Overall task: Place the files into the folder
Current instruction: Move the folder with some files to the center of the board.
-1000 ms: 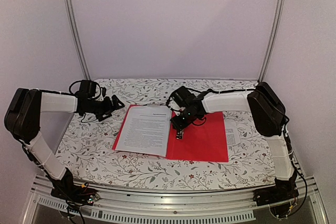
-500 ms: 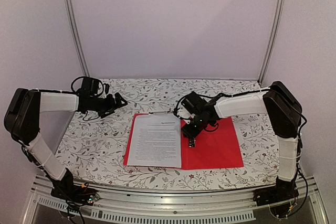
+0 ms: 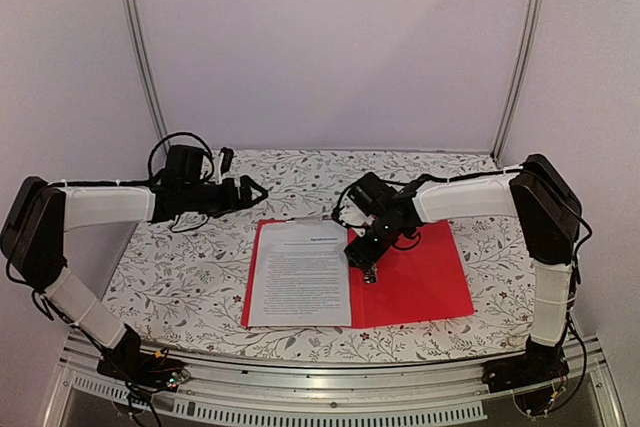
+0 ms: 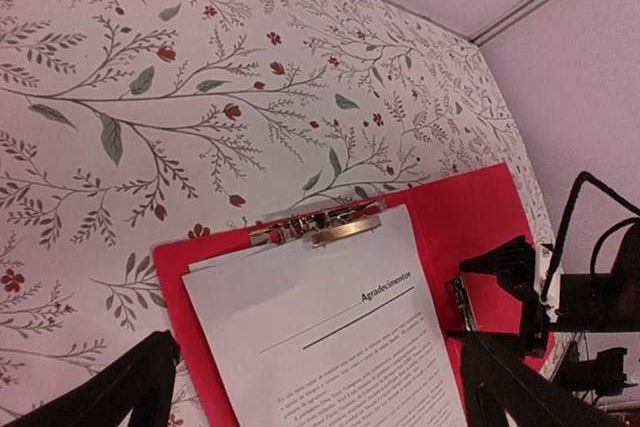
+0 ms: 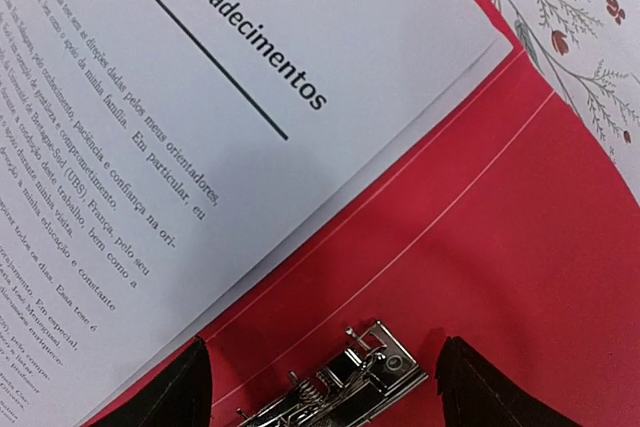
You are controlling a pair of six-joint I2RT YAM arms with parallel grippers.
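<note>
Tablecloth with flowers all round. We saw the files on the open folder, 9 o'clock from the right gripper, spread above the clip; left gripper spread too.

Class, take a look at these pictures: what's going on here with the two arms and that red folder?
The red folder lies open on the flowered table, with the printed files lying on its left half. The right gripper hangs open just above the metal clip near the fold, holding nothing. The left gripper, open and empty, is just beyond the folder's far left corner.
</note>
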